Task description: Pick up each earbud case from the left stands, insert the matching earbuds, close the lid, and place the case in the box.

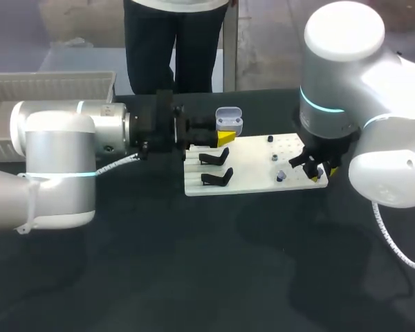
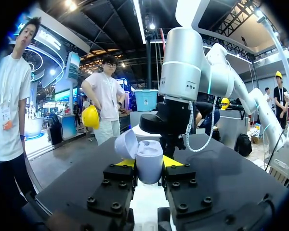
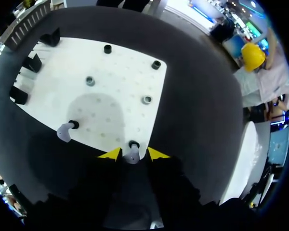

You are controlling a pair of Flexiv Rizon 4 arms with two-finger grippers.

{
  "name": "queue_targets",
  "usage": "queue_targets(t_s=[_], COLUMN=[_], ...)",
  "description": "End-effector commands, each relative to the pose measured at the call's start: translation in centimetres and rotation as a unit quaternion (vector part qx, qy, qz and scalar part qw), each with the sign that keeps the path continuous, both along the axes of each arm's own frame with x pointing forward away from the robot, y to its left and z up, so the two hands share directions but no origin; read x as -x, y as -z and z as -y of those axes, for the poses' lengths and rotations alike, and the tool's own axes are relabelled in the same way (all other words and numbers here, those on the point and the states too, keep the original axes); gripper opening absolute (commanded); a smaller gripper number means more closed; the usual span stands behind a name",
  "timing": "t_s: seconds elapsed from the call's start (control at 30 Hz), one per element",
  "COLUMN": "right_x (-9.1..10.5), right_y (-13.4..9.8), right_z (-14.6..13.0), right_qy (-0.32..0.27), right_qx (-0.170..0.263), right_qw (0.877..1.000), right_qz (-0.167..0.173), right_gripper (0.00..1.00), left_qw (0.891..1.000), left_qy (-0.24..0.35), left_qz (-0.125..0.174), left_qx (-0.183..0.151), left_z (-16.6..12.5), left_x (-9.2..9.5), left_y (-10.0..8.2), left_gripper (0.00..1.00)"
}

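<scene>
The left end effector (image 2: 148, 166) is clamped on the pale lilac plastic earbud case (image 1: 229, 117). It holds the case upright near a corner of the white perforated board (image 1: 256, 181) on the dark worktop (image 1: 194, 270), with the lid tipped back, presumably so the wells face up for loading. The right end effector (image 3: 134, 153) stands open astride a small lilac earbud (image 3: 131, 157) seated on its black peg, with slim gaps either side, apparently lined up to pinch it. No legible writing shows on the case or board.

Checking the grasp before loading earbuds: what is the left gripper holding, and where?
The open earbud case, pinched at its lower body's sides by the left gripper; lid free.
</scene>
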State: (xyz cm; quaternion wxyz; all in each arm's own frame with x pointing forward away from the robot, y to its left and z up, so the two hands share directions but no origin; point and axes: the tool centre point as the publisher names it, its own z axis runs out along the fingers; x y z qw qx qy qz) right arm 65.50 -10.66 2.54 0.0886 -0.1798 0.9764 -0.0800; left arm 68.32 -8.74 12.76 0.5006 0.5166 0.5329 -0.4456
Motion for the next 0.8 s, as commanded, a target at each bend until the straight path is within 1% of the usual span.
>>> queue_targets(t_s=[0.03, 0.07, 0.13, 0.2, 0.27, 0.4, 0.5, 0.63, 0.7, 0.8], right_x=[-0.1, -0.2, -0.2, -0.3, -0.4, -0.4, -0.2, 0.4, 1.0, 1.5], right_y=[0.2, 0.3, 0.4, 0.4, 0.4, 0.1, -0.9, -3.3, -5.0, -6.7], right_z=[0.1, 0.1, 0.1, 0.1, 0.1, 0.0, 0.3, 0.1, -0.3, -1.0], right_qy=[0.0, 0.0, -0.001, -0.002, -0.003, -0.006, -0.002, -0.005, -0.009, -0.014], right_qx=[-0.002, -0.002, -0.003, -0.003, -0.002, 0.003, 0.004, 0.006, 0.008, 0.012], right_qw=[1.0, 1.0, 1.0, 1.0, 1.0, 1.0, 1.0, 1.0, 1.0, 1.0], right_qz=[-0.002, -0.003, -0.004, -0.004, -0.004, -0.005, 0.0, 0.0, -0.002, -0.005], right_gripper=[0.27, 0.21, 0.21, 0.19, 0.0, 0.0, 0.0, 0.0, 0.0, 0.0], left_qw=[1.0, 1.0, 1.0, 1.0, 1.0, 1.0, 1.0, 1.0, 1.0, 1.0], left_qy=[-0.004, -0.004, -0.004, -0.004, -0.004, -0.004, -0.004, -0.004, -0.004, -0.004], left_qz=[0.003, 0.003, 0.003, 0.003, 0.003, 0.003, 0.003, 0.003, 0.003, 0.003], left_qx=[0.002, 0.002, 0.002, 0.002, 0.002, 0.002, 0.002, 0.002, 0.002, 0.002], left_z=[0.0, 0.0, 0.0, 0.0, 0.0, 0.0, 0.0, 0.0, 0.0, 0.0], left_x=[0.2, 0.2, 0.2, 0.2, 0.2, 0.2, 0.2, 0.2, 0.2, 0.2], left_y=[0.1, 0.1, 0.1, 0.1, 0.1, 0.1, 0.1, 0.1, 0.1, 0.1], left_gripper=[0.0, 0.0, 0.0, 0.0, 0.0, 0.0, 0.0, 0.0, 0.0, 0.0])
